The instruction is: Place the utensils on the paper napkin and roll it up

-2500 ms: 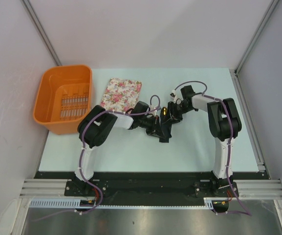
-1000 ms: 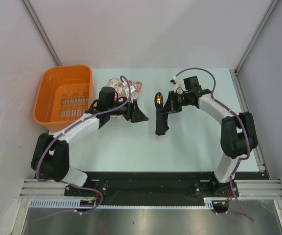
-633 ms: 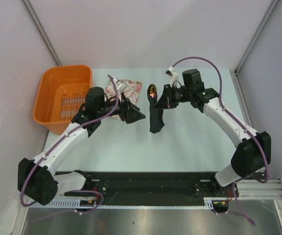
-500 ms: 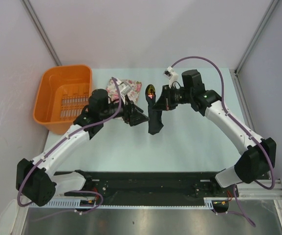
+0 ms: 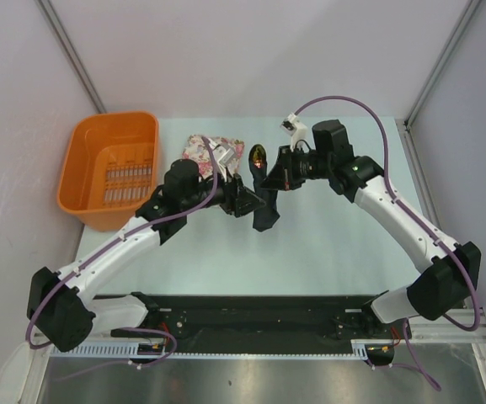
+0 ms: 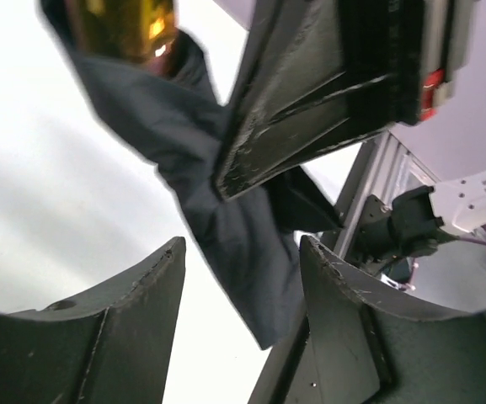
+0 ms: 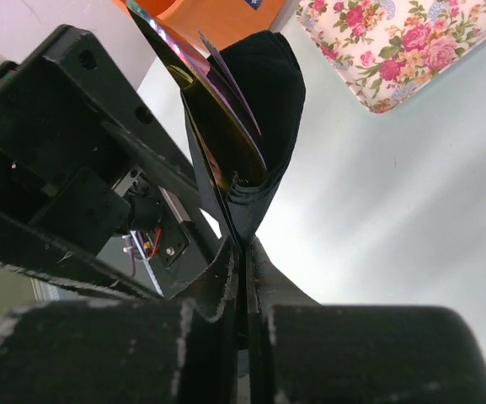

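My right gripper (image 5: 271, 178) is shut on a folded paper napkin (image 5: 265, 217), a black sheet that hangs limp from it above the table. Out of the fold's top sticks the gold spoon head of the utensil (image 5: 258, 156). In the right wrist view the napkin (image 7: 268, 101) and the spoon head (image 7: 213, 126), seen edge-on, rise from my shut right gripper (image 7: 244, 246). My left gripper (image 5: 248, 204) is open just left of the hanging napkin. In the left wrist view the napkin's lower end (image 6: 251, 252) hangs between my left fingers (image 6: 116, 328), touching neither.
A pink floral tray (image 5: 211, 151) lies flat behind the left gripper, also seen as the floral tray (image 7: 403, 42). An orange basket (image 5: 82, 181) stands at the far left of the table. Metal rails edge the table on the right and at the front.
The left gripper has swung right from the floral tray to the hanging napkin, and its jaws, shut earlier, are now open. The right gripper carried napkin and spoon slightly left and back.
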Motion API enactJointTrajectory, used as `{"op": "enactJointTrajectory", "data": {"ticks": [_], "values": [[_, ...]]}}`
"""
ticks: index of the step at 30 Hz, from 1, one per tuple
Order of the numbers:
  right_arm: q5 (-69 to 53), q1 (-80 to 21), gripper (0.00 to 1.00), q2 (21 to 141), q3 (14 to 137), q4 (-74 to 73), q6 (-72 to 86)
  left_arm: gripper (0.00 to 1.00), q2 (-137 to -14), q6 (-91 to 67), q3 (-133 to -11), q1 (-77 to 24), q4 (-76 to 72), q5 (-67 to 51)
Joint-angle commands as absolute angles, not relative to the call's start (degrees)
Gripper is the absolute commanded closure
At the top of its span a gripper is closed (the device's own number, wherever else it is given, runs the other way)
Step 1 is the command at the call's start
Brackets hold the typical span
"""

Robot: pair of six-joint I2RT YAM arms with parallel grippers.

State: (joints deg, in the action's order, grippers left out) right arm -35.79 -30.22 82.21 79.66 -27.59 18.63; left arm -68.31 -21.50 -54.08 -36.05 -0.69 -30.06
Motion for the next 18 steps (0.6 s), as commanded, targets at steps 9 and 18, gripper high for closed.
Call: {"op": "enactJointTrajectory", "data": {"ticks": [9,18], "values": [[-37.6,-31.2,1.0,78.8,82.5,-23.7,20.9,0.37,-69.4,-28.9,-50.8,-35.9,-11.5,-37.4],[-38.3,-31.6,1.0,78.8,82.8,-22.7,21.9,0.51,-72.2,-32.7,-50.4,-36.5,-16.0,-40.6]]}}
